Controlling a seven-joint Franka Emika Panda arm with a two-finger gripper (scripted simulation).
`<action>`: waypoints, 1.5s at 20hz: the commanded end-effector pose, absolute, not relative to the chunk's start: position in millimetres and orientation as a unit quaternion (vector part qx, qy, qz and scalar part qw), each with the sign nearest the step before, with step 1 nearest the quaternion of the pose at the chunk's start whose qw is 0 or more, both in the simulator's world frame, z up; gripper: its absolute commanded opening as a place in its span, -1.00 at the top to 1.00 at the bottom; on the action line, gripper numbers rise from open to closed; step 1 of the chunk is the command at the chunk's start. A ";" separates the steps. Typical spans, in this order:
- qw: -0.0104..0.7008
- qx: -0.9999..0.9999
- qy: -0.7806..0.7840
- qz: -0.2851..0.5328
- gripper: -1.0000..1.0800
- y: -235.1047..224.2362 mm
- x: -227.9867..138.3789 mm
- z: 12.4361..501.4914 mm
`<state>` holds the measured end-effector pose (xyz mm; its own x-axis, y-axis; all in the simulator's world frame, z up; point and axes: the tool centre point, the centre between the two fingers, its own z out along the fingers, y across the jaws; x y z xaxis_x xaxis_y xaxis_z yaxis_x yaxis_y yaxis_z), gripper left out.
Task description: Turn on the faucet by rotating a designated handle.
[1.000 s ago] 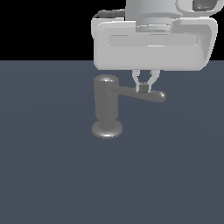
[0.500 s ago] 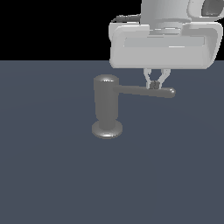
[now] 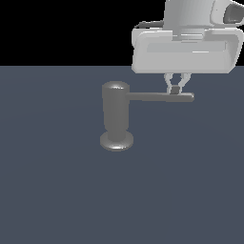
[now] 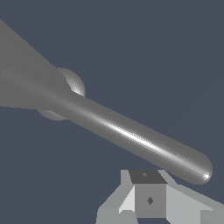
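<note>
Exterior view: the end effector (image 3: 175, 89), fingers nearly together (clamping nothing), is pressing beside the handle (image 3: 159, 96) near its tip; the faucet (image 3: 116, 116) is looking partly turned, rotation remaining.

Exterior view side-on, farther; wrist view close; both share handle (image 3: 159, 96).

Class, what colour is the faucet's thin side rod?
Glossy metallic grey rod; clearest in the wrist view.
</note>
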<state>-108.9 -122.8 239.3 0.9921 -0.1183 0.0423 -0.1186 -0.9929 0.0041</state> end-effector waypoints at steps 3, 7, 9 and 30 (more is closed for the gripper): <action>0.001 0.998 -0.060 0.009 1.00 -134.8 -101.4 227.6; 0.001 0.998 -0.062 0.007 1.00 -145.7 -92.1 226.1; 0.001 0.998 -0.062 0.006 1.00 -151.2 -87.5 225.3; 0.001 0.999 -0.044 0.016 1.00 -157.9 -25.5 236.5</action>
<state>-31.8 -157.7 239.8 0.9955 -0.0888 0.0333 -0.0888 -0.9960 -0.0006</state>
